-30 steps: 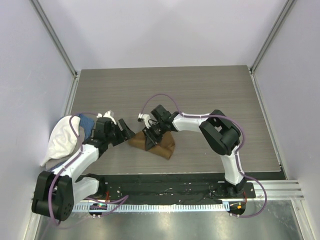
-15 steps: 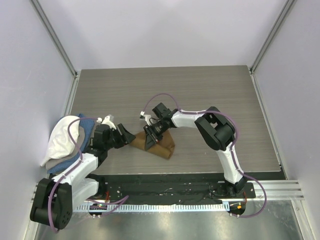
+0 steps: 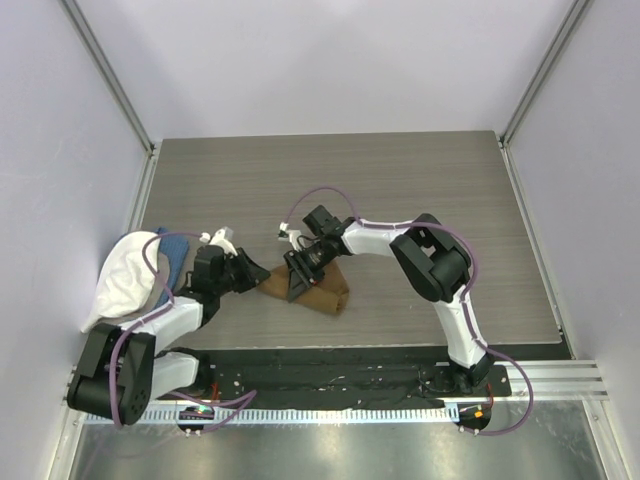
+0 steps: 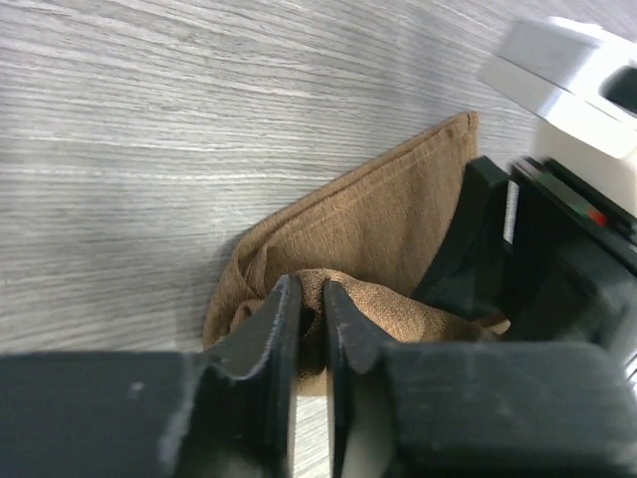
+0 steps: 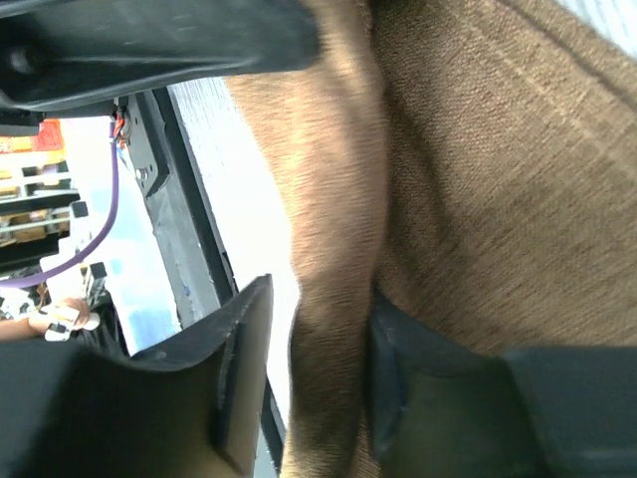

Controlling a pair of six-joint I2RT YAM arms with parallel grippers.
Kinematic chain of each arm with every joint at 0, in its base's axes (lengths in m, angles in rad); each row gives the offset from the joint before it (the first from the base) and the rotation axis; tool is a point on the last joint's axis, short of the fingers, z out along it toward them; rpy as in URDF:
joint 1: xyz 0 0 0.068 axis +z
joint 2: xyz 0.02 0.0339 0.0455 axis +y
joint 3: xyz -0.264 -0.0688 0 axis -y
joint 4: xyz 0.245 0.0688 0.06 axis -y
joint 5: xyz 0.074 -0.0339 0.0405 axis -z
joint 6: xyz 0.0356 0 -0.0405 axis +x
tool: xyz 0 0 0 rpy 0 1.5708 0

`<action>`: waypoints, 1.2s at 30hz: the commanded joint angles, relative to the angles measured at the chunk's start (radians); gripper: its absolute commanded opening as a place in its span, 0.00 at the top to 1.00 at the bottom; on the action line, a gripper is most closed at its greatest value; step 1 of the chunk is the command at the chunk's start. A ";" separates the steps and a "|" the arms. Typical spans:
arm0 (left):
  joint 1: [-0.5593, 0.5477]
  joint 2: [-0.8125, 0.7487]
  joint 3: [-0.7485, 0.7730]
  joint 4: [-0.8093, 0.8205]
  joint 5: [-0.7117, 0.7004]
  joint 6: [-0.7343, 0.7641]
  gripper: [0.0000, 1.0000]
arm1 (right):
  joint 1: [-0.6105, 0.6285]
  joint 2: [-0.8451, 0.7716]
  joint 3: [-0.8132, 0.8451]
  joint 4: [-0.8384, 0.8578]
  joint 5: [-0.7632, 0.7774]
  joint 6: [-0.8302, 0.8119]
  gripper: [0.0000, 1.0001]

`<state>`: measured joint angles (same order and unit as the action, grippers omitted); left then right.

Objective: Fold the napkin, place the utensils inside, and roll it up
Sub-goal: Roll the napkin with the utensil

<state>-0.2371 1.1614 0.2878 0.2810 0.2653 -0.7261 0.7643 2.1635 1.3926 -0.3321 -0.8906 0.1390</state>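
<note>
1. The napkin (image 3: pixel 320 293) lies on the table (image 3: pixel 400 200), its left end inside the left gripper (image 3: pixel 255 273).
2. The right gripper (image 3: pixel 297 283) stands over the napkin's middle.
3. A cloth heap (image 3: pixel 125 280) lies left of the left gripper.

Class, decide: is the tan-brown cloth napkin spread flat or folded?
Folded: the tan-brown cloth napkin lies as a small layered wedge, not spread; the left gripper pinches one bunched fold.

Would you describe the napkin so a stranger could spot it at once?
On the wood-grain table, find where the left gripper and right gripper meet. The napkin is the folded tan-brown cloth there, unlike the white cloth and blue cloth at the table's left edge.
</note>
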 commanded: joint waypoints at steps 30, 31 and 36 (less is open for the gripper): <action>-0.039 0.238 0.197 -0.175 0.071 0.111 0.94 | 0.296 -0.409 -0.334 0.281 1.062 -0.461 0.18; -0.041 0.236 0.197 -0.178 0.071 0.111 0.94 | 0.297 -0.406 -0.333 0.281 1.059 -0.463 0.18; -0.042 0.230 0.205 -0.192 0.068 0.116 0.94 | 0.300 -0.378 -0.336 0.274 1.065 -0.476 0.18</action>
<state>-0.2695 1.3911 0.4755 0.1490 0.3332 -0.6453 1.0622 1.7752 1.0546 -0.1017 0.1276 -0.2993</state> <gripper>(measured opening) 0.096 0.823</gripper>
